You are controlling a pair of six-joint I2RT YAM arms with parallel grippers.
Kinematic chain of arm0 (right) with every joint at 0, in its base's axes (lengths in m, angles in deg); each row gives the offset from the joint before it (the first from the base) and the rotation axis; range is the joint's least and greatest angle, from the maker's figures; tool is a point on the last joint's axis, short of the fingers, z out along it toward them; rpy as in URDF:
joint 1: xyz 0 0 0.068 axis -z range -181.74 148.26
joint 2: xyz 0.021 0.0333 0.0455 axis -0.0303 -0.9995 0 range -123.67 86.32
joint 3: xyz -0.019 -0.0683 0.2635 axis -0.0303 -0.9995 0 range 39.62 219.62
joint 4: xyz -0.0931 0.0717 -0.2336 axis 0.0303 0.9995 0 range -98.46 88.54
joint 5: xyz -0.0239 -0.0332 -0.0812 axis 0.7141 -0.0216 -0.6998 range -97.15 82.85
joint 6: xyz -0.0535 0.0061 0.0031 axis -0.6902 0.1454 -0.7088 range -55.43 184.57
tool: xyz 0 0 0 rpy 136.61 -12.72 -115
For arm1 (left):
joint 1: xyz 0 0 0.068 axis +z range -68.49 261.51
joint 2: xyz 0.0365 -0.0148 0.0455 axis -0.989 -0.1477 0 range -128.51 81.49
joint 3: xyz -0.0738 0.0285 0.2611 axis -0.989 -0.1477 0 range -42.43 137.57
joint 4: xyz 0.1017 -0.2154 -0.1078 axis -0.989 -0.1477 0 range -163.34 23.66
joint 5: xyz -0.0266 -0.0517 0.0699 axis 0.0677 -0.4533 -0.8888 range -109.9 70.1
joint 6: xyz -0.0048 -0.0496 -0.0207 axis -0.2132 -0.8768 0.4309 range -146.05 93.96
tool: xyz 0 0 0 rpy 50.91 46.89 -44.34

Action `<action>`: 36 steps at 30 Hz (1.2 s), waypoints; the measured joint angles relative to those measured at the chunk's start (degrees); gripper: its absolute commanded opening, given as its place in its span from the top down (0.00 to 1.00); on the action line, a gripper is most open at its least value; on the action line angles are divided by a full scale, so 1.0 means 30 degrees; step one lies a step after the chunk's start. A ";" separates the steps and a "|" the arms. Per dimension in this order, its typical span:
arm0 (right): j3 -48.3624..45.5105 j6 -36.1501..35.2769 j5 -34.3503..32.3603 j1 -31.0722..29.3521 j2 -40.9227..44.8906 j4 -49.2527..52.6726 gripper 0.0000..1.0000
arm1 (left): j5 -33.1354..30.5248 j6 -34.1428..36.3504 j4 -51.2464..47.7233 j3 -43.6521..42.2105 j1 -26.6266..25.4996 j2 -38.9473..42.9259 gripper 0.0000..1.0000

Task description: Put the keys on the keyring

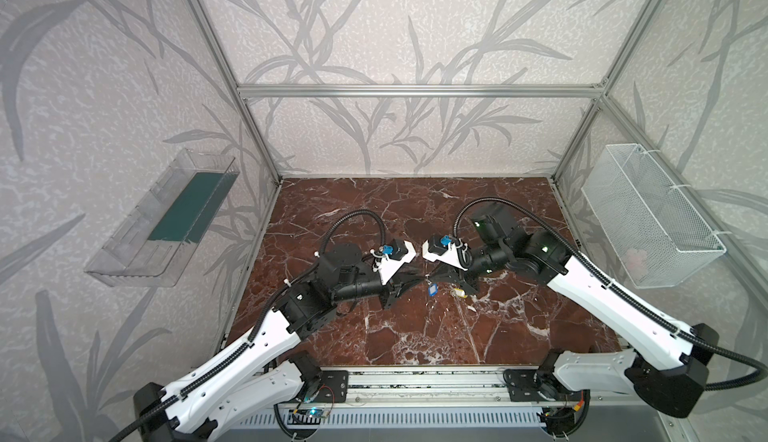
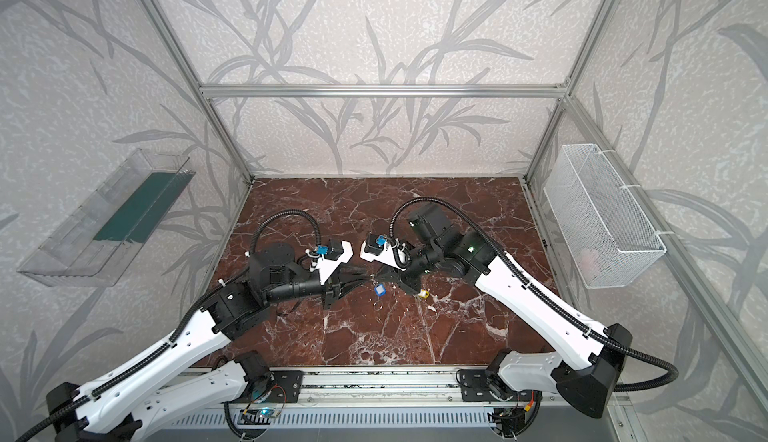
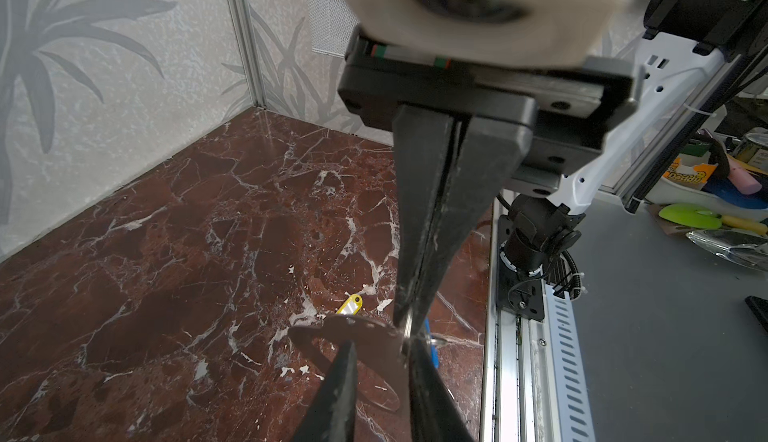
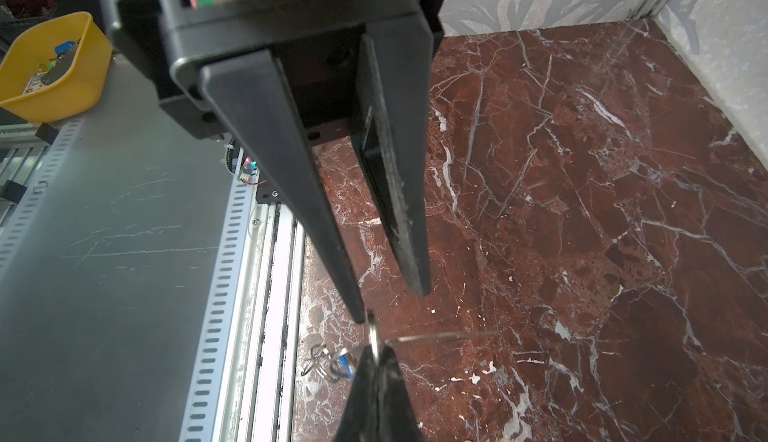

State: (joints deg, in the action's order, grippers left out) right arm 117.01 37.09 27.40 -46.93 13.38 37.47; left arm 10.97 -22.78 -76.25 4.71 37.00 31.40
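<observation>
We see two robot arms meeting over a red-brown marble tabletop [image 1: 415,336], part-way through threading keys. The right gripper [image 3: 405,324] is pinched fully closed on a small metal loop [image 4: 374,334] at the edge of the keyring [image 3: 328,334], a flat plate with small holes, held just above the marble. The left gripper [image 4: 388,302] faces it with its fingers a modest way apart and nothing between them that we can make out. One of its fingertips is just beside the loop. The blue key [image 1: 432,290] appears to dangle just under the keyring, though we cannot tell whether it is threaded on. The yellow key [image 1: 458,292] lies on the marble near the keyring, on the right arm's side.

We judge the step in hand to be settling the blue key. Next, the left gripper would need to fetch the yellow key and steer its thin metal part onto the keyring, which calls for fine, steady alignment.

Well apart from the keyring, on the left arm's wall, a clear plastic bin [image 1: 124,252] holds a dark green sheet [image 1: 187,207]. On the right arm's wall a white wire-mesh basket [image 1: 665,211] holds something pale [image 1: 636,257] that we cannot identify. Outside the cell, a yellow tub [image 4: 70,86] holds small odds and ends
</observation>
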 measured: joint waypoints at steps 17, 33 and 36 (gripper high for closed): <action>0.0000 -0.0299 0.0102 -0.0051 0.0007 0.0138 1.00 | 0.1180 -0.0146 0.1049 -0.0051 0.0000 -0.0627 0.75; -0.0605 -0.0022 -0.0277 -0.0007 0.0678 -0.0576 1.00 | 0.1552 -0.0546 0.2280 -0.0495 -0.0066 -0.0801 1.00; -0.1960 0.0794 -0.0991 0.0015 0.1392 -0.2113 0.89 | 0.1042 -0.1049 0.4124 -0.1625 -0.0066 -0.0765 1.00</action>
State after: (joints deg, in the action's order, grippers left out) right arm 111.13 39.47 24.43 -46.88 17.55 31.13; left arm 14.10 -25.92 -63.88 -0.16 36.80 29.11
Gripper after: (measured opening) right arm 0.048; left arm 0.048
